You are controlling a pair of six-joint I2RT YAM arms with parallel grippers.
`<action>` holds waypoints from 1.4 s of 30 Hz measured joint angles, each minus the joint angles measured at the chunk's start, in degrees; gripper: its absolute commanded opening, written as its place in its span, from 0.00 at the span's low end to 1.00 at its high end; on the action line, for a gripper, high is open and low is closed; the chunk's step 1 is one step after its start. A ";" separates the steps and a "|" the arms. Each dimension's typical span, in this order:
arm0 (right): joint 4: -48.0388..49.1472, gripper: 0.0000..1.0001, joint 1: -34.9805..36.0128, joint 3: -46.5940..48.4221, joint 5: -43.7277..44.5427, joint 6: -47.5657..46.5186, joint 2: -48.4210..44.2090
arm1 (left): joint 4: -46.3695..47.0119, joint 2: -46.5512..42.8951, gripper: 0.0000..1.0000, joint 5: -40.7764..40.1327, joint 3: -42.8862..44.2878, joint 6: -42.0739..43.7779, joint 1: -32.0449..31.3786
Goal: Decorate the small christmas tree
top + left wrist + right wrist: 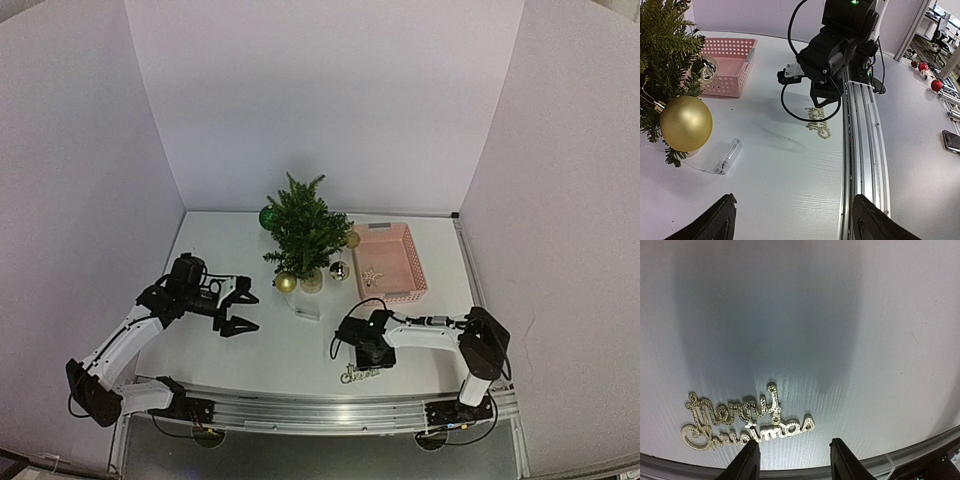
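Observation:
The small christmas tree (pixel 303 232) (pixel 662 55) stands at the back middle of the table, hung with a big gold ball (pixel 286 282) (pixel 686 123), a green ball (pixel 268 216) and a silver ball (pixel 338 270) (pixel 705 71). A gold "Merry Christmas" sign (pixel 356 376) (pixel 818 123) (pixel 745 422) lies flat near the front edge. My right gripper (pixel 366 360) (pixel 795 462) points down just over it, jaws apart and holding nothing, the sign lying from well past the left fingertip (pixel 747 460) nearly to the right one. My left gripper (pixel 240 312) (pixel 792 222) hovers wide open left of the tree, holding nothing.
A pink basket (pixel 405 290) (pixel 735 75) to the right of the tree holds a pale star ornament (pixel 372 275). A clear small battery box (pixel 307 312) (pixel 729 155) with a thin wire lies in front of the tree. An aluminium rail (pixel 320 408) (pixel 862 130) runs along the near edge.

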 measured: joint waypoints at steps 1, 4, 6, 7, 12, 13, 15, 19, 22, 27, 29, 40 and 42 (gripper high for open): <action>0.56 0.43 -0.20 -0.12 -0.30 0.01 0.21 | 0.15 0.00 0.80 0.00 0.00 0.00 0.00; 2.23 0.35 -0.59 -0.53 -1.17 0.09 0.99 | 0.35 0.00 0.80 -0.02 -0.01 0.00 0.00; 3.72 0.29 -0.74 -1.19 -1.85 0.21 1.67 | 0.37 -0.02 0.80 -0.02 -0.09 0.00 0.00; 4.38 0.26 -0.76 -1.63 -2.09 0.21 1.92 | 0.37 -0.02 0.80 -0.02 -0.13 0.00 0.00; 6.73 0.18 -0.87 -4.17 -3.40 0.58 2.26 | 0.34 -0.07 0.80 -0.04 -0.42 -0.02 0.00; 7.05 0.17 -0.87 -4.36 -3.60 0.65 2.23 | 0.34 -0.07 0.80 -0.04 -0.42 0.00 0.00; 7.59 0.16 -0.93 -4.68 -4.02 0.66 2.04 | 0.34 -0.07 0.80 -0.03 -0.42 0.00 0.00; 8.57 0.14 -1.20 -5.40 -4.53 0.86 1.53 | 0.37 -0.07 0.80 -0.02 -0.42 0.00 0.00; 8.96 0.10 -1.20 -5.59 -4.58 0.86 1.40 | 0.37 -0.07 0.80 -0.04 -0.42 -0.02 0.00; 9.52 0.00 -1.24 -5.16 -5.11 0.65 1.87 | 0.37 -0.07 0.80 -0.04 -0.42 -0.02 0.00; 9.32 0.00 -1.24 -4.78 -5.22 0.56 2.02 | 0.37 -0.07 0.80 -0.04 -0.42 -0.02 0.00; 12.33 0.00 -1.24 -3.19 -5.65 -0.81 2.68 | 0.34 -0.07 0.80 -0.07 -0.42 0.00 0.00; 13.12 0.00 -1.24 -3.19 -5.51 -1.10 2.48 | 0.34 -0.07 0.80 -0.07 -0.42 0.00 0.00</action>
